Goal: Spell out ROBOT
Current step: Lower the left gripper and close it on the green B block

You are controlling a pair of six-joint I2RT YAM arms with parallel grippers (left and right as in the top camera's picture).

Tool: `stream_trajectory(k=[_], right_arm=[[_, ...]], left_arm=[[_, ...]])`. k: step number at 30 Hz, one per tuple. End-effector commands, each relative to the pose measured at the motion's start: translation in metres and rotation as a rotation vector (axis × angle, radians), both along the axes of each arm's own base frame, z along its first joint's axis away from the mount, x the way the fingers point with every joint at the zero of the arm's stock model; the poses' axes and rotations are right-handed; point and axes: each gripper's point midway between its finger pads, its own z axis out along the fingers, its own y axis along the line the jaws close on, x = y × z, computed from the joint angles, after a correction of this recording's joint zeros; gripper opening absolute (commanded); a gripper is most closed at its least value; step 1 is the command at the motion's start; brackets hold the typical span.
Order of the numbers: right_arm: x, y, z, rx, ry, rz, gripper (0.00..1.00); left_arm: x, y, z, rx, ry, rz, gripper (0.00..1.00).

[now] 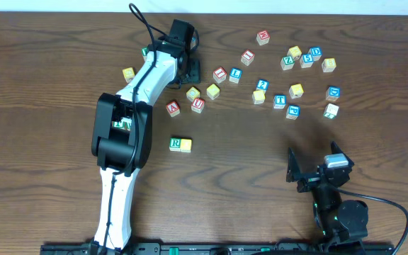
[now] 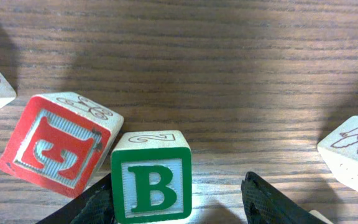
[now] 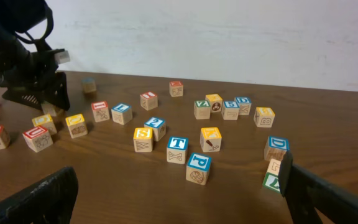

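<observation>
Claw on your left arm, the left claw [image 2: 178, 186], sits low over the bench [image 2: 179, 74] at the far left of the cube scatter. Its jaws are partly apart and straddle the green-bordered B cube [image 2: 151, 185]. In the left wrist view one finger [image 2: 95, 202] is right against the B cube's picture-left side. The other finger [image 2: 272, 202] is clear of the opposite side with bench showing between, so no grip on it yet. B cube stands upright, B facing the camera, a 2 on a side face. Red E cube [image 2: 55, 146] is tilted just beside it on the picture-left; whether the corner touches, you can't tell. Overhead the B cube is hidden under the claw. R cube [image 1: 175, 144] lies mid-bench, near the elbow of the left arm [image 1: 122, 134] and on its right. A yellow cube [image 1: 185, 144] touches the R cube's right side; the letter on that one is too small to read. T cube [image 1: 280, 100], blue border, is over in the right-hand cluster, well apart from the R pair. The right wrist view shows it upright, near a blue P cube [image 3: 197, 168]. More yellow-faced cubes lie scattered across the far half, letters unreadable. Right claw [image 1: 312, 170] sits by the near right edge, jaws wide, nothing between the fingers.
</observation>
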Motion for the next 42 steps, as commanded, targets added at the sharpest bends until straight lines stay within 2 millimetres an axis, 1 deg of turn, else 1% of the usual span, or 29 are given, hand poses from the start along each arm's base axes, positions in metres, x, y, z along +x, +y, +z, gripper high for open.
stream_trajectory(k=[1, 5, 11, 16, 20, 31, 33, 36, 42], right_arm=[[0.0004, -0.0035, -0.0012, 0.009, 0.005, -0.018, 0.99], [0.0004, -0.0035, -0.0012, 0.009, 0.005, -0.018, 0.99], [0.0004, -0.0035, -0.0014, 0.009, 0.005, -0.018, 0.99], [0.0004, -0.0035, -0.0014, 0.009, 0.005, -0.018, 0.99], [0.0004, -0.0035, -0.0012, 0.009, 0.005, -0.018, 0.99], [0.0004, -0.0035, -0.0014, 0.009, 0.005, -0.018, 0.99], [0.0004, -0.0035, -0.0014, 0.009, 0.005, -0.018, 0.99], [0.0004, -0.0036, -0.0012, 0.009, 0.005, -0.018, 0.99], [0.0004, -0.0035, -0.0012, 0.009, 0.005, -0.018, 0.99]], left_arm=[[0.0087, 0.0042, 0.0084, 0.027, -0.037, 0.009, 0.61], [0.0102, 0.0095, 0.0083, 0.053, -0.045, 0.02, 0.61], [0.0112, 0.0105, 0.0087, 0.066, -0.052, 0.002, 0.59], [0.0113, 0.0105, 0.0087, 0.074, -0.055, -0.019, 0.55], [0.0103, 0.0107, 0.0083, 0.076, -0.051, -0.019, 0.44], [0.0096, 0.011, 0.008, 0.079, -0.049, -0.026, 0.42], [0.0094, 0.011, 0.008, 0.079, -0.048, -0.026, 0.37], [0.0083, 0.0114, 0.0074, 0.081, -0.043, -0.026, 0.32], [0.008, 0.0115, 0.0073, 0.083, -0.042, -0.03, 0.32]])
